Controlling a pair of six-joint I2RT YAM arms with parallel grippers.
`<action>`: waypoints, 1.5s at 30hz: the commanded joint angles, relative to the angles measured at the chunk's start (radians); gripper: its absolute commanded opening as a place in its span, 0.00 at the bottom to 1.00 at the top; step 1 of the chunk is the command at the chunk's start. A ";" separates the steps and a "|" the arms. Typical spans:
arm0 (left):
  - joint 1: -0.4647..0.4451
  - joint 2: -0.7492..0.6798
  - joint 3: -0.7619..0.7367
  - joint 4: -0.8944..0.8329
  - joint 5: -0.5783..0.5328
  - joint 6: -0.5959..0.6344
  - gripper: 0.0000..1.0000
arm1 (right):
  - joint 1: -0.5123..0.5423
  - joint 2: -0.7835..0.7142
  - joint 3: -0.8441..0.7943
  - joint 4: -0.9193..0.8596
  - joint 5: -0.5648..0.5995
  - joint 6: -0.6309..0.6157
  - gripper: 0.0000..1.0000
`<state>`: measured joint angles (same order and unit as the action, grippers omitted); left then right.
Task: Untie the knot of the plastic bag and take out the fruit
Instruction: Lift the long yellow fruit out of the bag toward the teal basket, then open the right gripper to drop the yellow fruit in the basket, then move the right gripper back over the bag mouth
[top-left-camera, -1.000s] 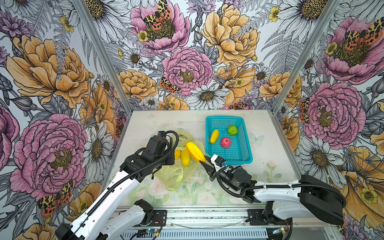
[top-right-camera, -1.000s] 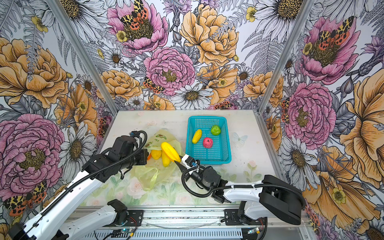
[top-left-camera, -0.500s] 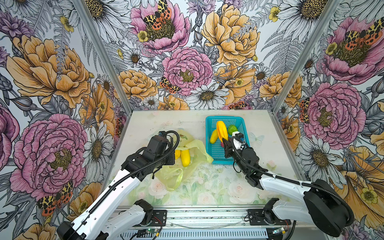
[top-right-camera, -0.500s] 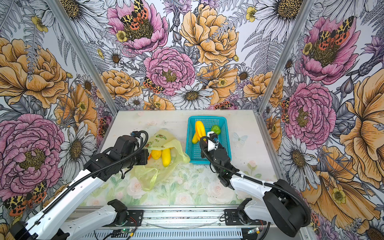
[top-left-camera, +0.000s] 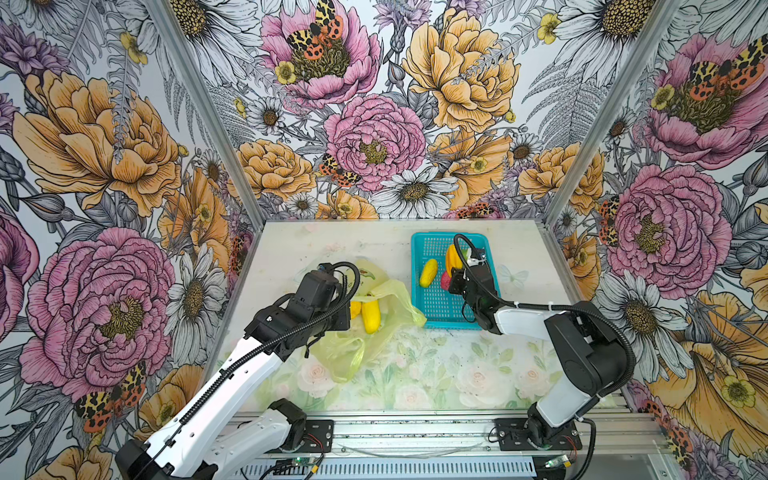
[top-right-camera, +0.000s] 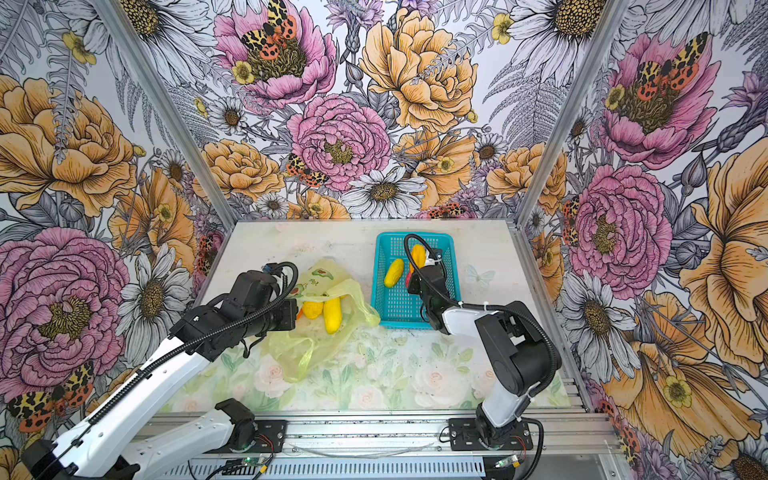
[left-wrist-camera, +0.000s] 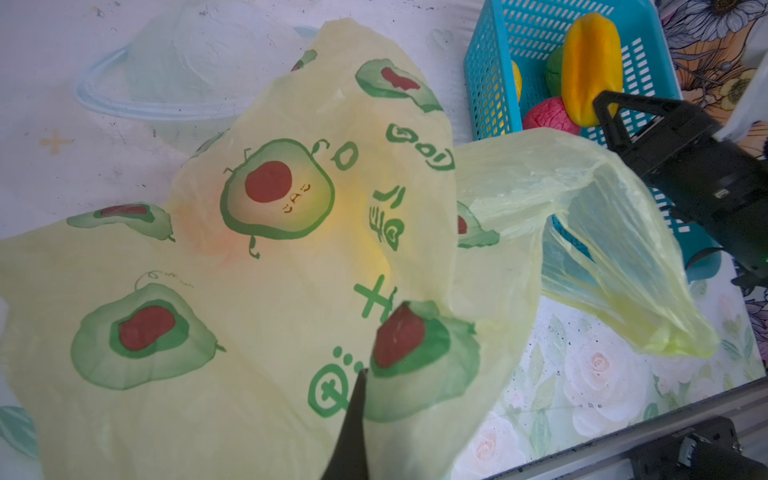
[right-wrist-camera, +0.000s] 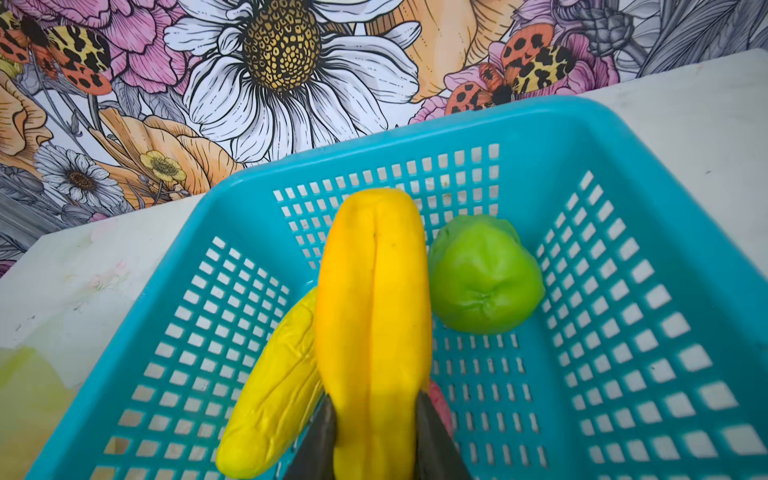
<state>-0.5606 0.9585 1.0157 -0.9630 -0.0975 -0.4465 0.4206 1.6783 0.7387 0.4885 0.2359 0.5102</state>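
Right now my right gripper (right-wrist-camera: 374, 397) is clamped on a ridged orange-yellow fruit (right-wrist-camera: 374, 299), one finger on each flank, holding it lengthwise over the teal basket (right-wrist-camera: 415, 124). Whether the fruit touches the mesh floor I cannot tell. In both top views the basket sits on the table (top-left-camera: 457, 374) at about 1 o'clock from the middle, and the held fruit is in its far half. A yellow fruit (right-wrist-camera: 270, 390) lies in the basket at the held one's 8 o'clock, close against it. A green lumpy fruit (right-wrist-camera: 484, 274) sits just beside the held fruit on the other flank, and a pink-red fruit (left-wrist-camera: 544, 116) shows by its gripped end.

My left gripper (left-wrist-camera: 357, 399) is closed — jaws together on the film of the plastic bag (left-wrist-camera: 270, 270), which is pulled up into a broad sheet printed with avocados. The bag lies at about 9 o'clock from the table's middle, and one fold reaches the basket's 7 o'clock corner. Its handle loops (left-wrist-camera: 540, 166) hang apart, untied. Two yellow fruits (top-left-camera: 370, 318) lie side by side in the open mouth.
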 joint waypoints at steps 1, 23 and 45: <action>-0.011 -0.003 0.012 -0.002 -0.031 -0.012 0.00 | -0.008 0.036 0.013 -0.113 0.010 0.041 0.02; -0.022 -0.016 0.013 -0.005 -0.047 -0.017 0.00 | 0.057 -0.237 -0.141 -0.077 0.110 -0.024 0.66; -0.037 -0.026 0.010 -0.003 -0.054 -0.023 0.00 | 0.759 -0.288 -0.133 0.153 -0.072 -0.594 0.34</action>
<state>-0.5884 0.9371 1.0157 -0.9657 -0.1299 -0.4511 1.1423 1.3075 0.5526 0.6285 0.1184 0.0017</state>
